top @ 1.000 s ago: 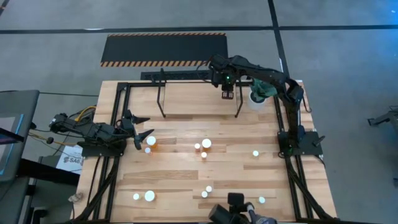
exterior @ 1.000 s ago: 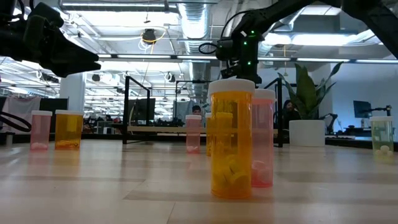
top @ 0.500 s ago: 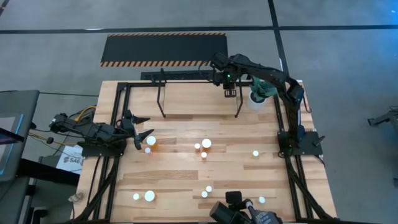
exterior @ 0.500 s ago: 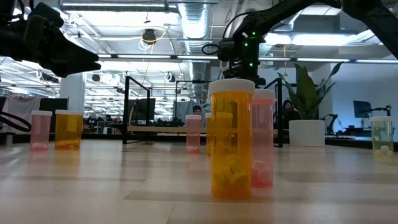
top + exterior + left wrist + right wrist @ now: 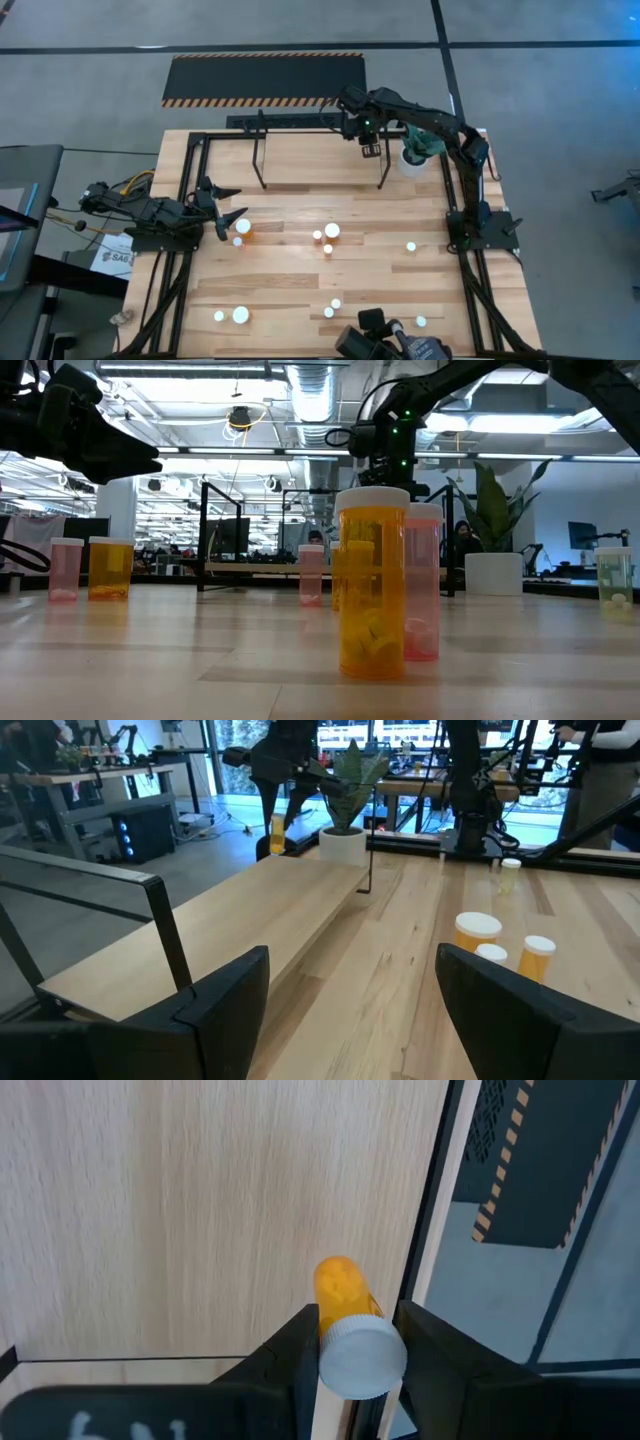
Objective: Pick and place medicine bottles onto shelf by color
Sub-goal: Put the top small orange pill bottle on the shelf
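Note:
My right gripper [image 5: 369, 150] reaches over the far right part of the shelf [image 5: 310, 158], a light wooden board in a black rod frame, and is shut on an orange medicine bottle [image 5: 343, 1292] with a white cap. The left wrist view shows that bottle [image 5: 276, 832] far off, under the right arm. My left gripper [image 5: 231, 206] waits open at the table's left side with nothing between its fingers. Several white-capped bottles stand loose on the table, among them one [image 5: 243, 227] close to my left gripper and one [image 5: 331, 231] mid-table. My right gripper pinches the orange bottle at its top, by the white cap [image 5: 335, 1365], between its two fingers [image 5: 298, 1342]. The fingers come from above, pointing steeply down. The bottle hangs cap up below them over the shelf board near its far edge; whether its bottom touches the board, I cannot tell.
A white pot with a green plant [image 5: 415, 152] stands just right of the shelf. Black rod posts [image 5: 261, 150] rise from the shelf's corners. More bottles stand near the table's front edge [image 5: 240, 315]. A hazard-striped black mat [image 5: 265, 78] lies on the floor beyond the table.
My right gripper has rolled a little about its own pointing line while staying over the shelf's far right part, with the orange bottle still held.

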You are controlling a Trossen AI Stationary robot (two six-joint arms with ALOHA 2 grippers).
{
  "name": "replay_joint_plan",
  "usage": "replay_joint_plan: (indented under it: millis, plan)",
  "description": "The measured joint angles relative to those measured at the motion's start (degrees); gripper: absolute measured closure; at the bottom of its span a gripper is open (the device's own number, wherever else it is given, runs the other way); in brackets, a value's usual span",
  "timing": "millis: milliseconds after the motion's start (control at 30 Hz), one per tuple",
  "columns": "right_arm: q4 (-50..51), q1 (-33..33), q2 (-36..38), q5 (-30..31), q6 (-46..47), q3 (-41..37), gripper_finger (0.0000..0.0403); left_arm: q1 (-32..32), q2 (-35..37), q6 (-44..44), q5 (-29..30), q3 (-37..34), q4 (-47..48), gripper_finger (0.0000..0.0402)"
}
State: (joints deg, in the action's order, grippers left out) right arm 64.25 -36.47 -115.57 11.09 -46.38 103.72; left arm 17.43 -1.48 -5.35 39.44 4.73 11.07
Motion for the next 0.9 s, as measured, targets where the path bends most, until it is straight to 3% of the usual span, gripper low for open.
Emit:
replay_joint_plan:
  millis: [900]
  plan:
    - [-2.6,-2.2,0.0,-0.5,-3.8,-3.8,0.0262,0.0,0.0,0.0,0.0,0.0,0.0,0.0129]
